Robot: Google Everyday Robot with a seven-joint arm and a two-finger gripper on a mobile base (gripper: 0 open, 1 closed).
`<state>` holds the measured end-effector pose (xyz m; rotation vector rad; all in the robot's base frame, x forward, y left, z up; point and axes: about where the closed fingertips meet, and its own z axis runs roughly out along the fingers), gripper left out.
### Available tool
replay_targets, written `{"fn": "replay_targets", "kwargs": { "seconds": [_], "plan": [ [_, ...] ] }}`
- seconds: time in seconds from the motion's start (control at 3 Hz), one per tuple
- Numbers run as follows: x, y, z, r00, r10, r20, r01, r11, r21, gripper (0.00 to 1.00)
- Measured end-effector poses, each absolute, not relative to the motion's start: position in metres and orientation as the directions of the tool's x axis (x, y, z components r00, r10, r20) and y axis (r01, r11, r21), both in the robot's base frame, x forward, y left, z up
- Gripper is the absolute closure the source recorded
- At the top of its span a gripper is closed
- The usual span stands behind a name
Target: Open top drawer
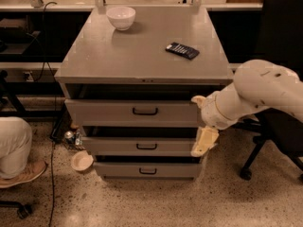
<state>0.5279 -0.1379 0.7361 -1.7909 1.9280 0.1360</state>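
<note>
The grey metal cabinet [142, 60] has three drawers. The top drawer [104, 113] has the tallest front panel and a small dark loop handle [145, 111]; it stands slightly out from the cabinet with a dark gap above it. My gripper [200, 122], on a white arm [255, 96] coming in from the right, is at the right end of the top drawer's front, well right of the handle. Its cream fingers [204, 142] are spread apart and hold nothing; one points down past the middle drawer [109, 146].
A white bowl [120, 17] and a dark flat packet [182, 50] lie on the cabinet top. A black office chair [279, 126] stands at the right. A person's leg and shoe [14, 150] are at the left. A small bowl [81, 161] and a can [69, 136] lie on the floor.
</note>
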Motion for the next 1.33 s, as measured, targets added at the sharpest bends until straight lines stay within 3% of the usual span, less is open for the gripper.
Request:
{"fn": "replay_targets", "kwargs": {
  "seconds": [1.33],
  "plan": [
    [0.633,-0.081,0.690,0.057,-0.906,-0.420,-0.945,0.087,-0.316,0.00]
  ]
}}
